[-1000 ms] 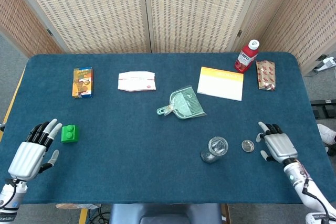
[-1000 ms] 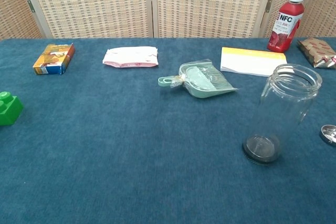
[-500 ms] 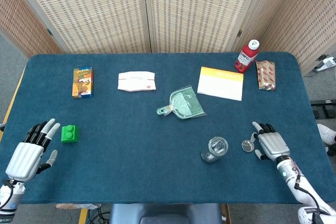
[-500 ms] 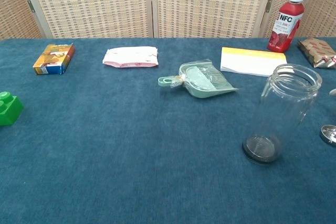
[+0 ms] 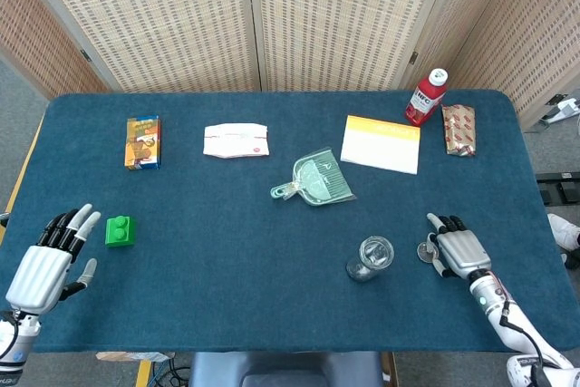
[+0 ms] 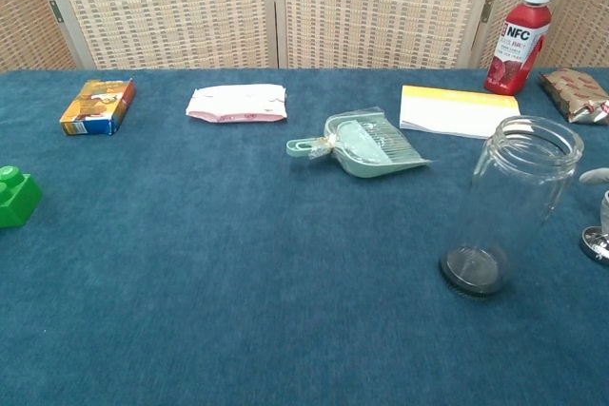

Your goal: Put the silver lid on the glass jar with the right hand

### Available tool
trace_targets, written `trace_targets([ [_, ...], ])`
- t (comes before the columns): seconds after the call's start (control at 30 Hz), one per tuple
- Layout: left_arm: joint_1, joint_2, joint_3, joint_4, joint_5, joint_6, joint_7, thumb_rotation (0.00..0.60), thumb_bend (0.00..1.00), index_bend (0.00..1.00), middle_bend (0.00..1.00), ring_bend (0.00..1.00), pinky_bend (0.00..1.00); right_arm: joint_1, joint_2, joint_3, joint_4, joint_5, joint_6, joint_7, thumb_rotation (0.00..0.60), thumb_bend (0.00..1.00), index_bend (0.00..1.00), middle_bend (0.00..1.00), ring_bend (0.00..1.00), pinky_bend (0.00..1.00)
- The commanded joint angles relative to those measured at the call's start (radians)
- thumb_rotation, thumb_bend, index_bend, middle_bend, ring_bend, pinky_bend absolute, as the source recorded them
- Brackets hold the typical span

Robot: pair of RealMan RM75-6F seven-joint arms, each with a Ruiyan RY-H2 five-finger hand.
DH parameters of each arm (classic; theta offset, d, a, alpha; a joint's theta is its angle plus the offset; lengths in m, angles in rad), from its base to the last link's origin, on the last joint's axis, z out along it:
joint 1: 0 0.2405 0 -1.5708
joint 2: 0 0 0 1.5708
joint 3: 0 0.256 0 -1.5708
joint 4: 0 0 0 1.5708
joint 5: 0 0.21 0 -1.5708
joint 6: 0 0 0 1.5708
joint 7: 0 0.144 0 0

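Right hand [image 5: 456, 247] has crept leftward across the blue cloth over the last second; fingers spread and empty, their tips now over or touching the small round silver lid [image 5: 424, 248]. Cannot tell from the head view whether contact is made. In the chest view only fingertips [image 6: 597, 176] show at the right edge, above the lid [image 6: 596, 242], which is cut by the frame.

Lid lies flat on the blue-covered table [image 5: 227, 251], just beside the tall clear glass jar [image 5: 371, 257], which stands upright, mouth open, unmoved. Lid not yet lifted.

Left hand [image 5: 45, 263] open, holding nothing, near the green toy brick [image 5: 118, 230]; it has barely moved.

Judgement: reach nearly complete; closing on the lid comes next. A thin flat lid on cloth may be awkward to pinch.
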Motion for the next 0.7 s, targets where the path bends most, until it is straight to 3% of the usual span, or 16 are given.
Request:
trace_targets([
  [0.03,0.000,0.001,-0.001,0.000,-0.002,0.000,-0.002,0.600,0.42,0.00,0.00,0.00,0.07,0.003,-0.006,-0.002,0.007,0.000,-0.003,-0.001,0.600,0.46,0.49,0.00,0.00,0.00],
  [0.43,0.003,0.008,-0.007,0.004,-0.004,0.009,-0.023,0.600,0.42,0.00,0.00,0.00,0.07,0.011,-0.035,-0.007,0.036,-0.022,0.005,0.010,0.600,0.54,0.57,0.02,0.00,0.00],
  [0.7,0.003,0.004,-0.008,0.006,-0.003,0.010,-0.013,0.600,0.42,0.00,0.00,0.00,0.07,0.007,-0.012,-0.007,-0.002,-0.043,0.037,0.010,0.600,0.57,0.61,0.04,0.00,0.00],
])
